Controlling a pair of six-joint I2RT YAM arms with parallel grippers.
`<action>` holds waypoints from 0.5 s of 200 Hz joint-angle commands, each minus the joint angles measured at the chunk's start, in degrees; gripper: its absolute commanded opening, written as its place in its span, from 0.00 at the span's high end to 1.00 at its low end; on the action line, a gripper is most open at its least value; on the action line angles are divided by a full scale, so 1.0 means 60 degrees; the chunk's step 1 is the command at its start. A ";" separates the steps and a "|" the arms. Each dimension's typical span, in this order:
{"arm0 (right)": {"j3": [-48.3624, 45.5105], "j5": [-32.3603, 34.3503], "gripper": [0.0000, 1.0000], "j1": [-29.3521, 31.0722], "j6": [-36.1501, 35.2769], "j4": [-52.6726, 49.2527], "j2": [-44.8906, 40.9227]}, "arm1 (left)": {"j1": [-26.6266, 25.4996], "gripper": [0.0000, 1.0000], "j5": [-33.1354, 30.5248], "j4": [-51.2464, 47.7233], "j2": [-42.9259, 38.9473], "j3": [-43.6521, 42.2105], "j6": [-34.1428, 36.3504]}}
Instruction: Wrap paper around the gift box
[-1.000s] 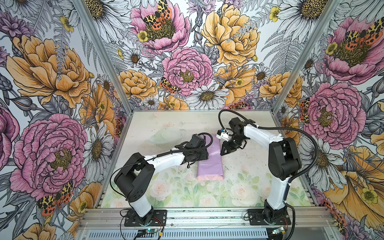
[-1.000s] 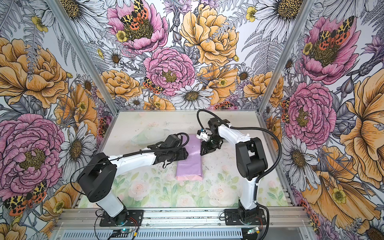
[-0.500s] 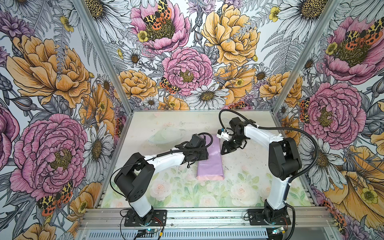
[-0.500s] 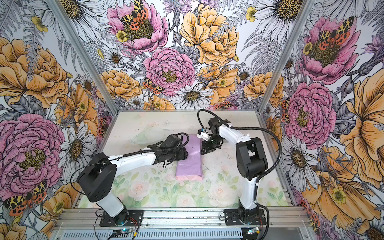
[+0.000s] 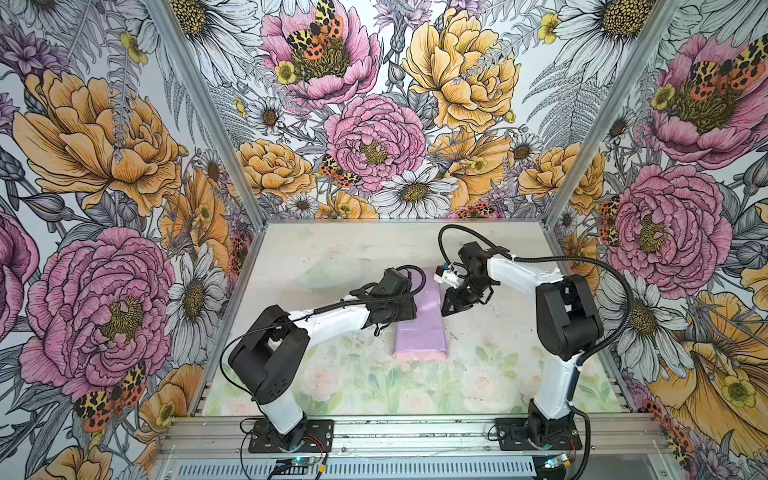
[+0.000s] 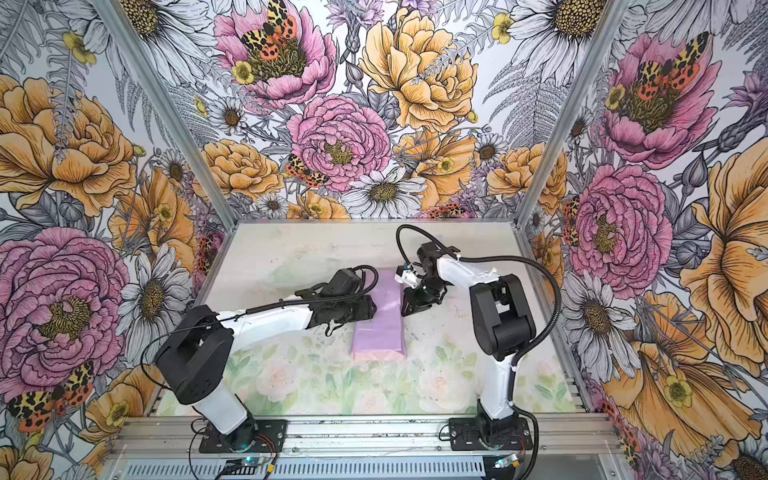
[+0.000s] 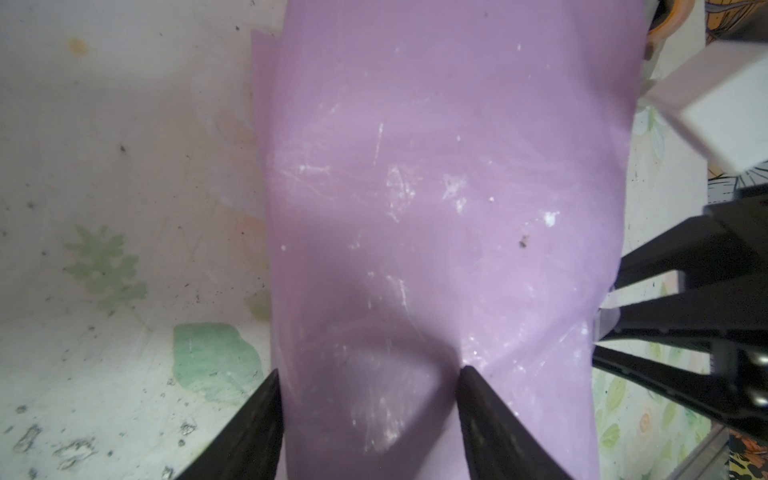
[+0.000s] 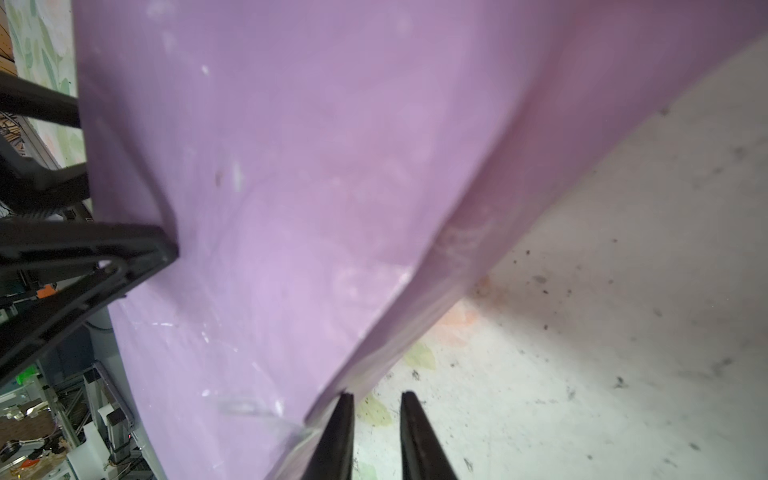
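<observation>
The floral table (image 5: 498,374) fills the floor. On it the paper (image 5: 419,328) lies long and folded, lilac face up, between the two grippers; the gift box does not show. Left gripper (image 7: 369,372): jaws wide, one tip denting the paper's top, the other at its edge. Right gripper (image 8: 377,395): jaws narrow, empty, with the paper's side just beside one tip.

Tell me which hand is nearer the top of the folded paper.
Left. The left hand presses down on the paper top; the right hand sits just off its side edge, over the table.
</observation>
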 commanded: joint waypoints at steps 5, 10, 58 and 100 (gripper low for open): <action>-0.0299 -0.0391 0.77 -0.0016 0.0354 0.0835 -0.0362 | 0.0032 0.35 -0.0335 -0.0419 0.0234 0.0087 0.0269; -0.0365 -0.0414 0.77 -0.0009 0.0411 0.0962 -0.0416 | 0.0030 0.35 -0.0334 -0.0423 0.0233 0.0087 0.0256; -0.1048 0.0308 0.75 -0.0290 0.0989 0.1730 -0.1289 | 0.0023 0.35 -0.0350 -0.0423 0.0208 0.0047 0.0255; -0.1660 0.0691 0.74 -0.0668 0.1456 0.1786 -0.2526 | 0.0008 0.35 -0.0351 -0.0425 0.0218 0.0048 0.0255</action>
